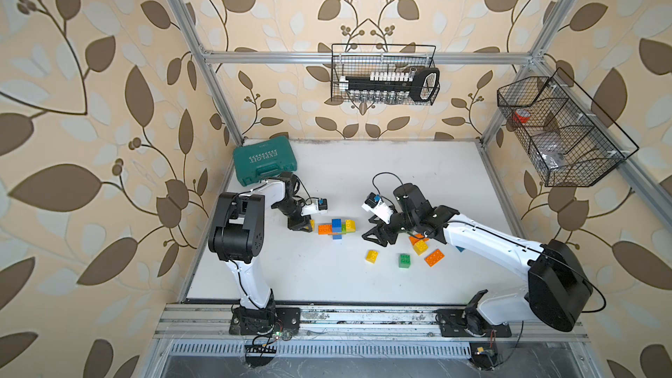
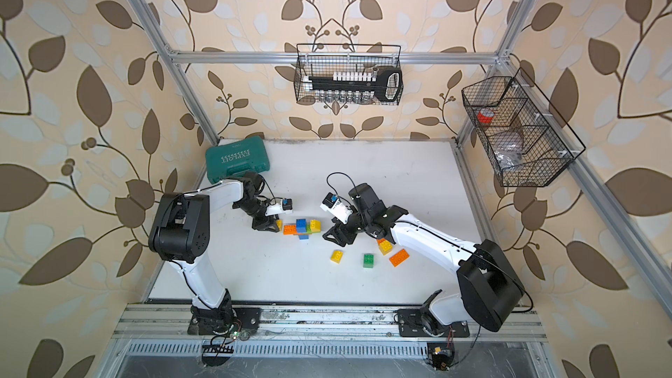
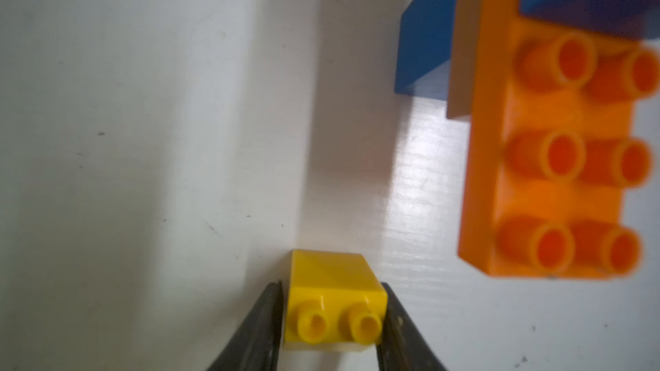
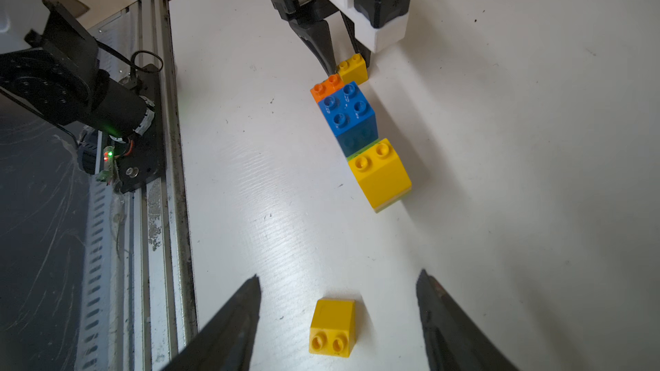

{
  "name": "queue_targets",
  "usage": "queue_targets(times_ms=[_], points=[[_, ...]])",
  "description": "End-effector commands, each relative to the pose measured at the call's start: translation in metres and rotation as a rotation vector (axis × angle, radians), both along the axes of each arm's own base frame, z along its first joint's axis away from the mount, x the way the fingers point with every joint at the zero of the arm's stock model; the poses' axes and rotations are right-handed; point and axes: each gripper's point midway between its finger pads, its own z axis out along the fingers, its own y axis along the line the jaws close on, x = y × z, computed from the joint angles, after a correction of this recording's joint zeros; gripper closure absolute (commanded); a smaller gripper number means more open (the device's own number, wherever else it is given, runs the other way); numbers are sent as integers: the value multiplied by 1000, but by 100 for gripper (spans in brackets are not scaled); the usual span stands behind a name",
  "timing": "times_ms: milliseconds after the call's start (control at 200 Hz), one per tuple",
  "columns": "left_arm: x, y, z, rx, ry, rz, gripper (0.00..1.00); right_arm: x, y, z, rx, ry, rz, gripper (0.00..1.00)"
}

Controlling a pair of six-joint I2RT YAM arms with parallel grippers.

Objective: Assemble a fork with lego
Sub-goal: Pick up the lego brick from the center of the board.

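A joined lego piece lies mid-table: an orange brick, blue bricks, a green one and a yellow one. Just left of its orange end, my left gripper is closing on a small yellow brick at table level. My right gripper hovers open to the right of the piece. Another loose yellow brick lies on the table below its spread fingers, untouched.
Loose bricks lie front right: green, orange and yellow, partly under the right arm. A teal tool case sits at the back left corner. Wire baskets hang on the walls.
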Motion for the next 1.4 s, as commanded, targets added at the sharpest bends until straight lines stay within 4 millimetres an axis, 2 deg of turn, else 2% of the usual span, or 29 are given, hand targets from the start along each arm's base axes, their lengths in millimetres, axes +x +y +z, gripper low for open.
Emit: queue_targets(times_ms=[0, 205, 305, 520, 760, 845, 1090, 1230, 1395], points=[[0, -4, -1, -1, -2, -30, 58, -3, 2, -9, -1, 42, 11, 29], [-1, -8, 5, -16, -22, -24, 63, -3, 4, -14, -4, 69, 19, 30], [-1, -7, 8, -18, -26, -17, 57, -3, 5, -16, -6, 75, 20, 30], [0, -11, 11, -37, -16, 7, 55, -3, 5, -18, -10, 82, 16, 29], [-7, -12, 11, -41, -12, -5, 45, -3, 7, -19, -7, 92, 20, 29], [-7, -12, 10, -41, -15, -1, 44, -3, 7, -20, -7, 97, 21, 29], [2, -16, 19, -63, -30, 17, 60, -3, 8, -22, -7, 112, 25, 30], [-2, -15, 16, -58, -16, 20, 65, -3, 8, -24, -13, 120, 24, 30], [-4, -16, 18, -61, -17, 23, 79, 1, 8, -26, -23, 123, 0, 30]])
